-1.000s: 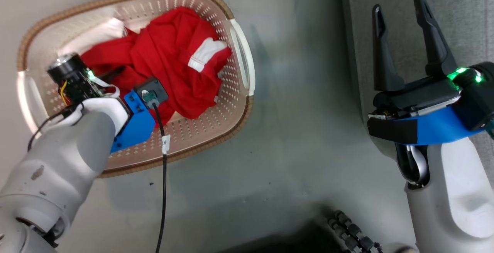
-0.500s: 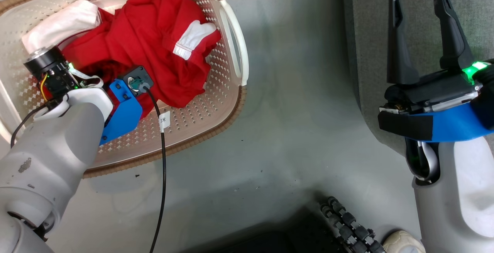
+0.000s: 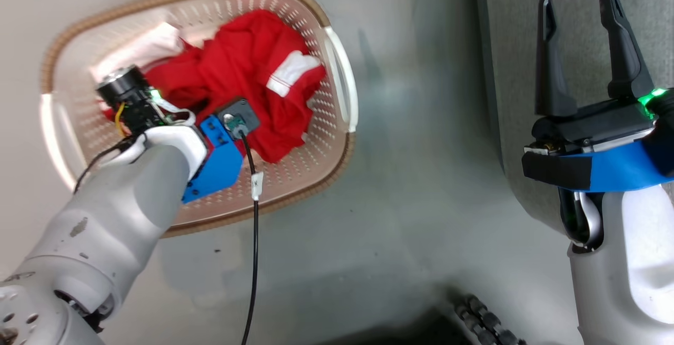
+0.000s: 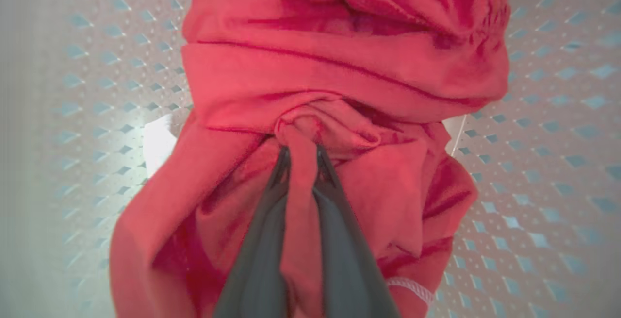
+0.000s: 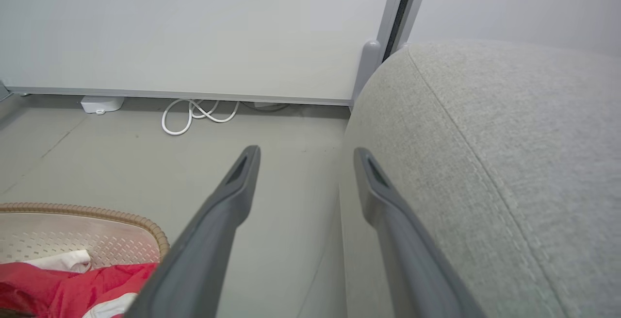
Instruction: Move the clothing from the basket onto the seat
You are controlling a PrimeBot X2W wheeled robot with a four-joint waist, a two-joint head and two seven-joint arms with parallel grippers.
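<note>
The clothing is a bright red heap with a white trim band, lying in the cream perforated basket on the floor at the upper left. My left arm reaches down into the basket, its wrist covering the fingers. In the left wrist view my left gripper is shut on a bunched fold of the clothing. My right gripper stands open and holds nothing, at the edge of the light grey seat. The right wrist view shows that gripper beside the seat, with the basket low at the left.
A white piece lies in the basket behind the red heap. A black cable hangs from my left wrist across the grey floor. A coiled white cord and a small white box lie by the far wall.
The head camera has shifted, so the whole picture moves between frames. My left wrist stays low in the basket over the red heap. The right gripper stays open by the seat.
</note>
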